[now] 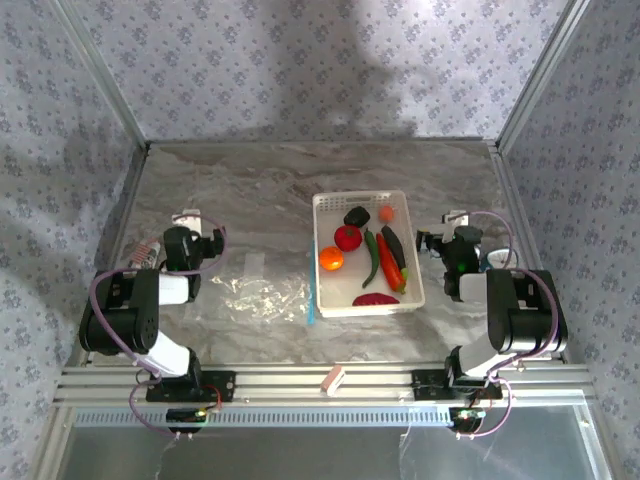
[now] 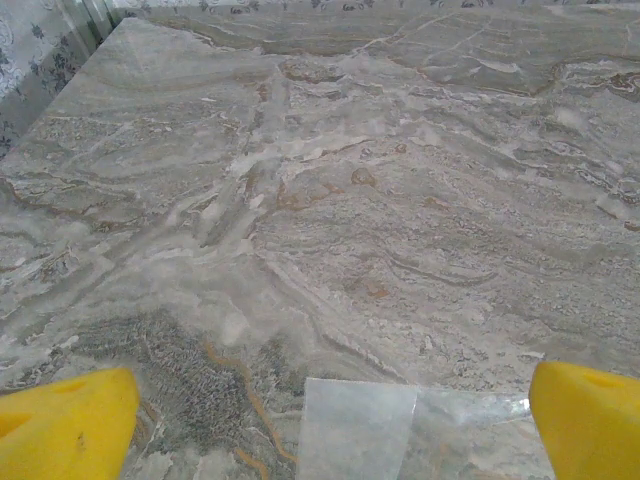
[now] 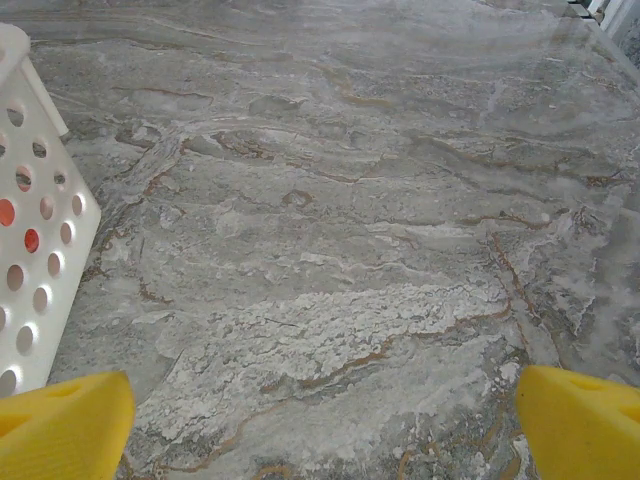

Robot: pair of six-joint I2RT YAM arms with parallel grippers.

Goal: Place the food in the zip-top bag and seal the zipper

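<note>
The food lies in a white perforated basket (image 1: 405, 215): a red tomato (image 1: 347, 237), an orange (image 1: 331, 259), a red chili (image 1: 388, 264), a long green vegetable (image 1: 372, 256), a dark vegetable (image 1: 393, 243) and a dark red slice (image 1: 375, 298). The clear zip-top bag (image 1: 262, 295) lies flat left of the basket, its blue zipper (image 1: 311, 300) facing it. My left gripper (image 1: 190, 220) is open left of the bag; between its yellow fingertips (image 2: 60, 425) a bag corner (image 2: 360, 430) shows. My right gripper (image 1: 450, 225) is open and empty, right of the basket (image 3: 40, 230).
Patterned walls with metal posts close in the marble table (image 1: 230, 180) on three sides. A small pale block (image 1: 333, 378) rests on the front rail between the arm bases. A small striped item (image 1: 147, 250) lies by the left arm.
</note>
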